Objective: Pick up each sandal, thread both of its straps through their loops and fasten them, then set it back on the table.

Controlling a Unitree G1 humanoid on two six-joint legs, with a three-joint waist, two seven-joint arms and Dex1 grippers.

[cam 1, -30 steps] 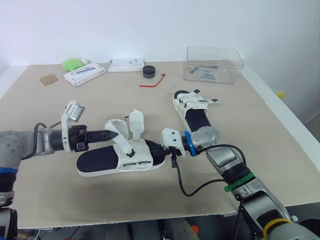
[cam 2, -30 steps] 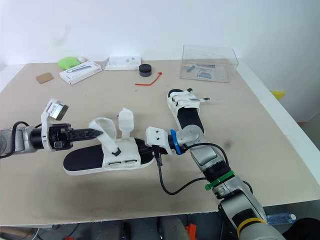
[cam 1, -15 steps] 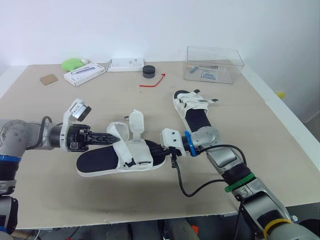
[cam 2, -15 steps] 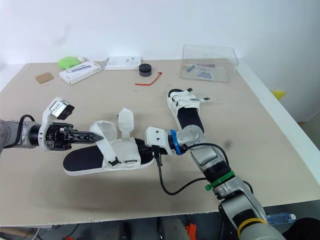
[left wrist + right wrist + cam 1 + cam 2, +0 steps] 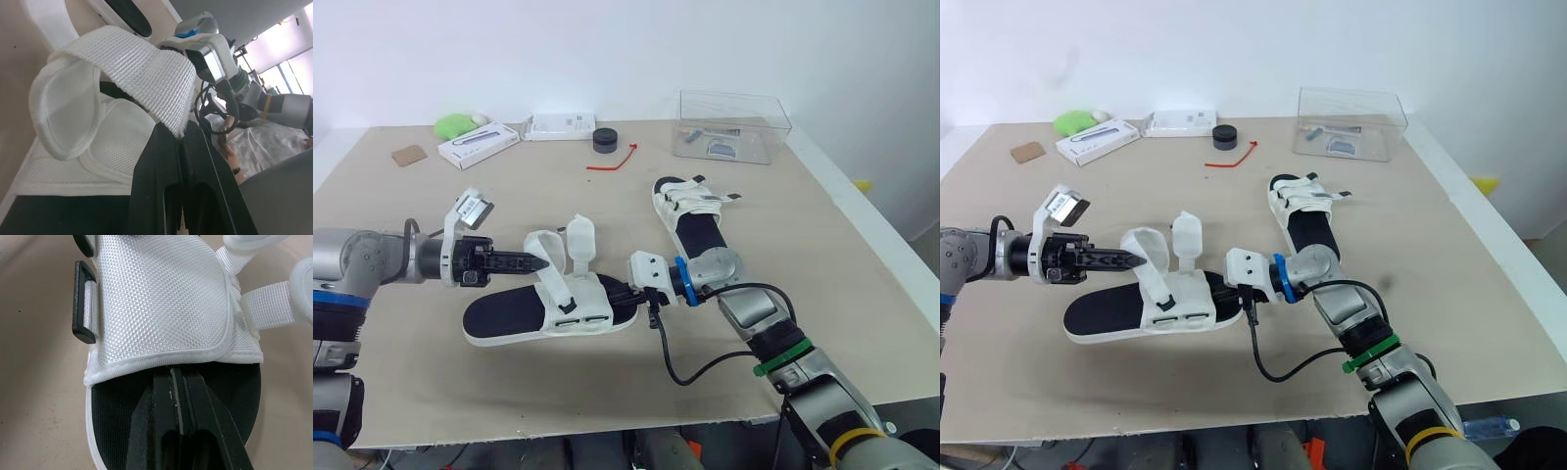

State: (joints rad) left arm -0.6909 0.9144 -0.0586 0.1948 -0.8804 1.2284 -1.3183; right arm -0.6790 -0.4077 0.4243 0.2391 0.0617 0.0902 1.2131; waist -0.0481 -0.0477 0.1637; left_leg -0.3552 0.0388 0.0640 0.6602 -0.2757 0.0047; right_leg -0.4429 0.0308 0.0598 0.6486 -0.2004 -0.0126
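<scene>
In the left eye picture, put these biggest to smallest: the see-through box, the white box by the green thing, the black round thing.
1. see-through box
2. white box
3. black round thing

The near sandal [image 5: 509, 315] lies on the table [image 5: 509, 196], left of the far sandal [image 5: 693, 227].

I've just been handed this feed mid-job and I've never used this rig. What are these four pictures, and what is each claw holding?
The two wide pictures come from the robot's head, looking down over both arms at a table. The two close-ups come from cameras on its wrists, looking along each gripper's black fingers. The left gripper pinches a strap on the near sandal partway along. The right gripper, fingers together, reaches under that sandal's white upper; its tips are hidden there. A second sandal lies beyond, and a clear box stands at the back.
</scene>
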